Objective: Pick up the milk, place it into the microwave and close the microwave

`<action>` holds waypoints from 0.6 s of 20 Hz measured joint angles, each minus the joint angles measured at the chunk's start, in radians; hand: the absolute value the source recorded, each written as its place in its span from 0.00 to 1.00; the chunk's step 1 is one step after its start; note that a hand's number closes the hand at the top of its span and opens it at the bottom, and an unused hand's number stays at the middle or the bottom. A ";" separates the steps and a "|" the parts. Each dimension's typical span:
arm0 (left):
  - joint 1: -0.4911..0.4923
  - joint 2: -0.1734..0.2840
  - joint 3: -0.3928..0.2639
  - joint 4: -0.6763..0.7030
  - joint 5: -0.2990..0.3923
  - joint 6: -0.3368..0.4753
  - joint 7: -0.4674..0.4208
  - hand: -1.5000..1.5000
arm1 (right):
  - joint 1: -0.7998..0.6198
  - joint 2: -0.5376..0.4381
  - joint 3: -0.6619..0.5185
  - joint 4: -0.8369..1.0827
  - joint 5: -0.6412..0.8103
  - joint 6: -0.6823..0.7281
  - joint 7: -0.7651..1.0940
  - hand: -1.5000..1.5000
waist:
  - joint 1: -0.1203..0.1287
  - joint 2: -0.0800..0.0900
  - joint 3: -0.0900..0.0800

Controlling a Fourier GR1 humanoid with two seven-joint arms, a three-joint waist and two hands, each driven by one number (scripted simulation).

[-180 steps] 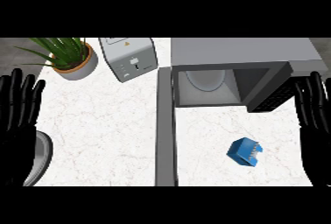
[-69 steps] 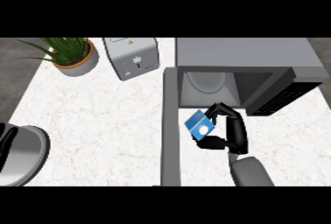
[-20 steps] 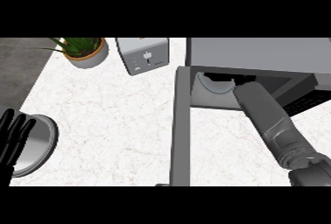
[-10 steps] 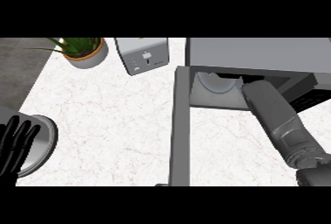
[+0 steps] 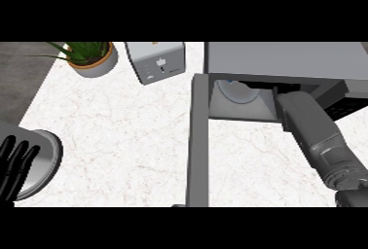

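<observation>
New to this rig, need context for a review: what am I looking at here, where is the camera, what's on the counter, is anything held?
There is one view, from the robot's head, looking steeply down at a white marble counter. The robot is a humanoid; only its arms show, entering from the lower edge. The grey right forearm reaches into the open microwave, whose door stands swung out towards the camera. The right hand is hidden inside, so whether it holds the milk cannot be seen. The black left hand rests open at the left edge, over a round metal dish. Also on the counter are a potted plant and a toaster.
</observation>
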 measured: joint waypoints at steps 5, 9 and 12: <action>-0.007 -0.010 -0.021 -0.006 -0.014 0.018 0.010 0.00 | 0.019 0.007 -0.035 -0.025 -0.039 0.091 -0.030 0.00 | -0.006 -0.004 -0.004; 0.022 -0.013 -0.046 -0.023 -0.013 0.025 0.006 0.00 | 0.048 0.019 -0.054 -0.054 -0.066 0.157 -0.053 0.00 | -0.010 -0.014 -0.008; 0.029 -0.015 -0.056 -0.018 -0.013 0.028 0.000 0.00 | 0.073 0.029 -0.060 -0.077 -0.082 0.212 -0.068 0.00 | -0.017 -0.020 -0.011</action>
